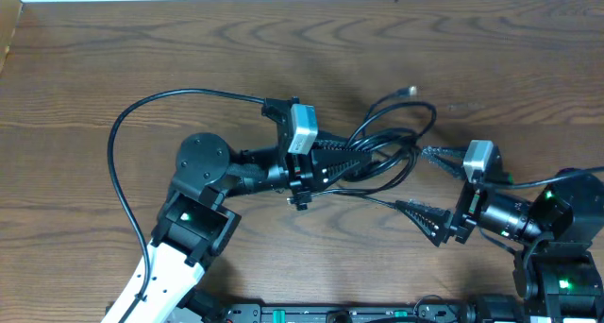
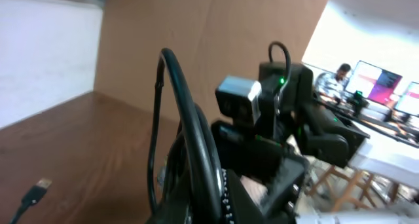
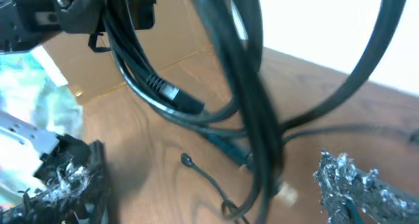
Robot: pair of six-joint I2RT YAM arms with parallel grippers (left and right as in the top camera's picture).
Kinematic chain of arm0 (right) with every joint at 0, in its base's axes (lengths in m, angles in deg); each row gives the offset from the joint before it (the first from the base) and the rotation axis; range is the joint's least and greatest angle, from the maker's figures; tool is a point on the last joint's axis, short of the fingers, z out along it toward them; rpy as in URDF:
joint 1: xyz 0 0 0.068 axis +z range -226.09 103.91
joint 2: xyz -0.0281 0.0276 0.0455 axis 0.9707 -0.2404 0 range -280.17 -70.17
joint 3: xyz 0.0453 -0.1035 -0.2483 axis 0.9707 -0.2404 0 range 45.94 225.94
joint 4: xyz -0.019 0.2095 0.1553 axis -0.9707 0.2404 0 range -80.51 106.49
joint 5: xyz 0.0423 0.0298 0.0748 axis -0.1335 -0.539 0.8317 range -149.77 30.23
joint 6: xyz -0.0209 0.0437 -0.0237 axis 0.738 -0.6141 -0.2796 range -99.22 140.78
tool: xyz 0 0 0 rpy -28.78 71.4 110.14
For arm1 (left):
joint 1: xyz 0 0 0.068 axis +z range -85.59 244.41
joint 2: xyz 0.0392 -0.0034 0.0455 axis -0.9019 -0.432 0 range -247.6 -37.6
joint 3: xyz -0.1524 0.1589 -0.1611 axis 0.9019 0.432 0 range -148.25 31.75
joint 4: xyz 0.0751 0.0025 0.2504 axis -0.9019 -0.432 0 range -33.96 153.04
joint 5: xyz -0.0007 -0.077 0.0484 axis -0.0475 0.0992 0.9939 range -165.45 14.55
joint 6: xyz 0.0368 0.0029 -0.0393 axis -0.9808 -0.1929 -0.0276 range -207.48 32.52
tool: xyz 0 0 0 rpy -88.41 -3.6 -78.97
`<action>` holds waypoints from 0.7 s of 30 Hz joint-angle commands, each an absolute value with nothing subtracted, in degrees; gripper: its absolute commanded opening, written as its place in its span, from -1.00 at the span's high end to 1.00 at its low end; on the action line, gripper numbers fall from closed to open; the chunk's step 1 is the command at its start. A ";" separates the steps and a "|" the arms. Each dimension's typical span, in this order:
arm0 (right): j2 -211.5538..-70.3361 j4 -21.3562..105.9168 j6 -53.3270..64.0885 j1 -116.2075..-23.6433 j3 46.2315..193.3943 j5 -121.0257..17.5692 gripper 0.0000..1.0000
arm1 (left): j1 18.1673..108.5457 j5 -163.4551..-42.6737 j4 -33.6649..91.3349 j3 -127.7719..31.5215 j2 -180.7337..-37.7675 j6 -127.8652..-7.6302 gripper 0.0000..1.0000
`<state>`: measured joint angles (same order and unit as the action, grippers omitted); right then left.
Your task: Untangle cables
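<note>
With your left gripper [image 1: 371, 159] clamped on the cables [image 3: 252, 99] and your right gripper [image 1: 425, 186] wide apart beside them, a hard pull could tighten the tangle.

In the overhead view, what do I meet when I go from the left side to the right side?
Thick wire loop → left arm → left gripper, shut on the cables → open right gripper → right arm.
</note>
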<state>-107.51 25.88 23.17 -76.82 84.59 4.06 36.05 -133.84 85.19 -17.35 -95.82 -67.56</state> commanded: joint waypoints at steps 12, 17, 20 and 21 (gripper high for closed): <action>-107.30 6.51 26.04 -76.86 84.55 2.25 -0.89 | 39.91 -149.75 83.73 -19.06 -95.60 -67.50 0.85; -107.30 2.34 27.24 -76.86 84.55 -1.05 -0.89 | 39.91 -149.82 82.53 -19.06 -95.64 -67.41 0.85; -107.30 2.42 30.41 -76.86 84.55 -2.10 -0.89 | 39.89 -149.84 82.37 -19.06 -95.64 -67.37 0.85; -107.30 2.42 30.89 -76.86 84.55 -2.30 -0.90 | 39.85 -149.86 82.37 -19.06 -95.64 -67.21 0.85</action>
